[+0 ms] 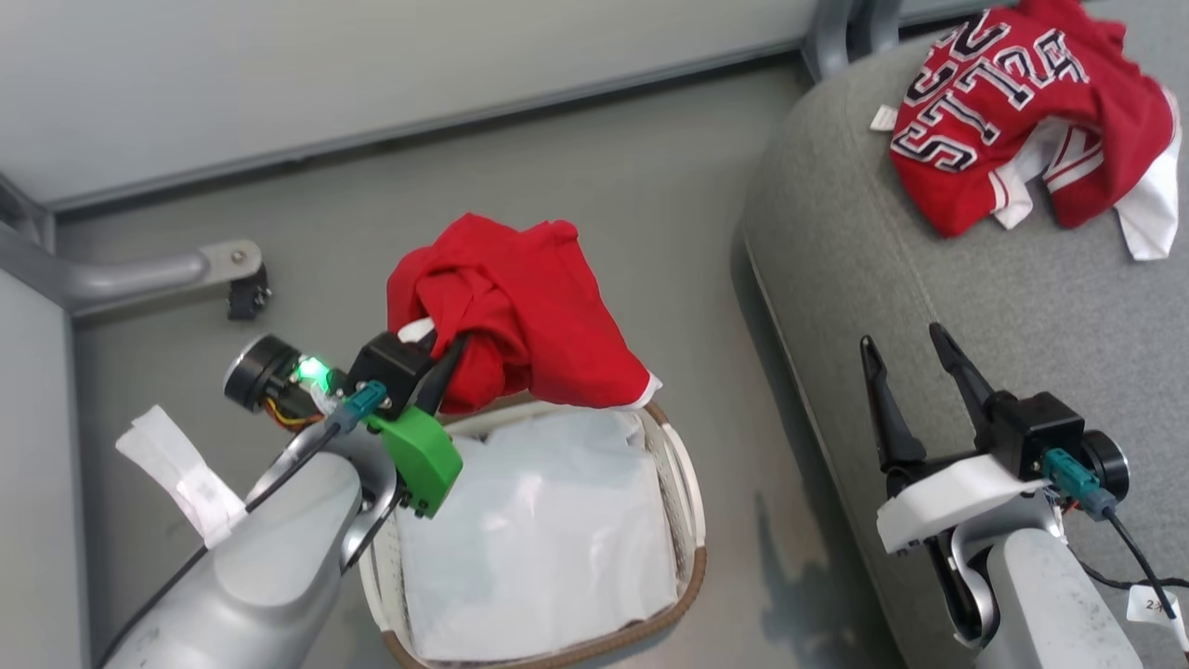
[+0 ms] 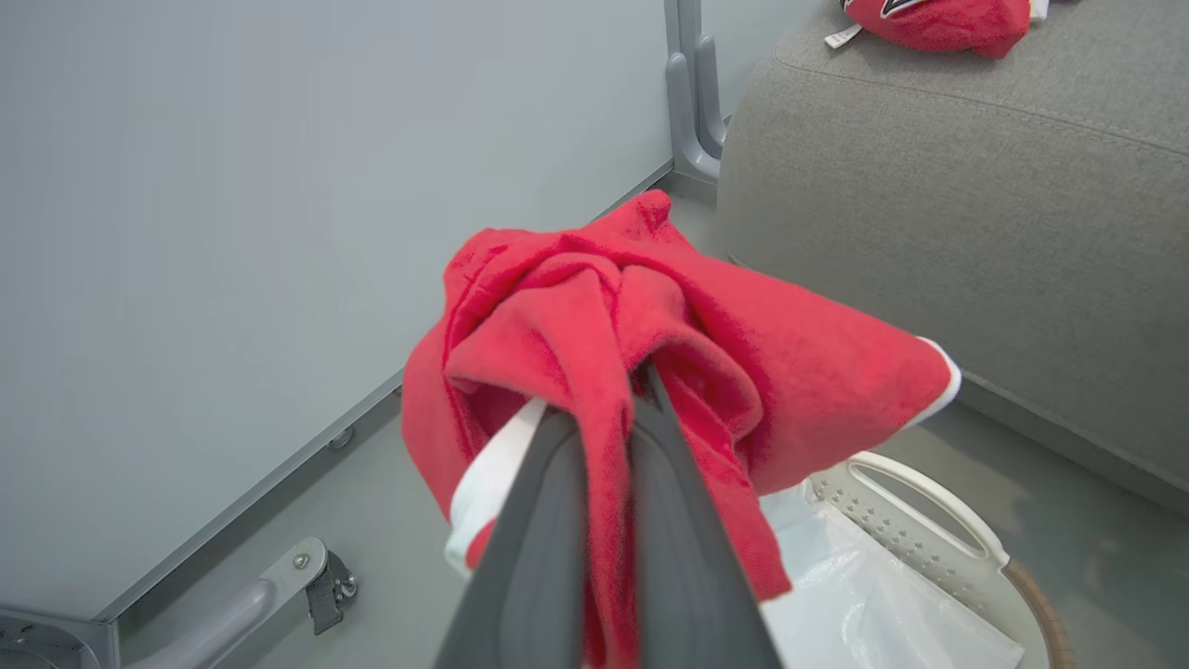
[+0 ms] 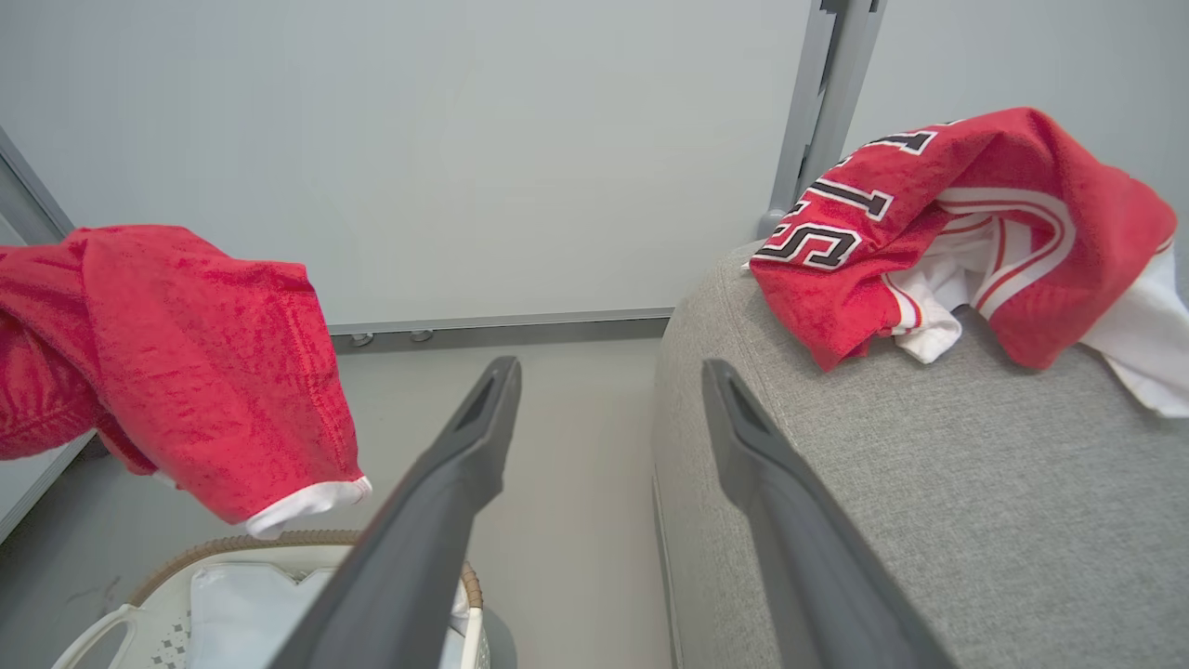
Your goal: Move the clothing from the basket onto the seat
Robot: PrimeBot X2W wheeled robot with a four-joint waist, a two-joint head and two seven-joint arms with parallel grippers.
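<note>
My left gripper (image 1: pixel 444 358) is shut on the plain red garment (image 1: pixel 520 311), which hangs bunched above the far end of the basket (image 1: pixel 695 520). In the left wrist view the red garment (image 2: pixel 650 344) wraps the dark fingers (image 2: pixel 548 520). Only the white liner (image 1: pixel 539 539) lies in the basket. The lettered red jersey (image 1: pixel 1012 102) rests crumpled at the far end of the grey seat (image 1: pixel 975 297). My right gripper (image 1: pixel 906 358) stands open above the seat's near left edge, holding nothing. The right wrist view shows the jersey (image 3: pixel 957 214), the seat (image 3: pixel 929 483) and the hanging garment (image 3: pixel 186 362).
Grey floor (image 1: pixel 594 186) lies between basket and seat. A metal frame leg with a caster (image 1: pixel 232 274) stands at the far left, and a post (image 1: pixel 836 32) rises behind the seat. A pale wall panel runs along the back.
</note>
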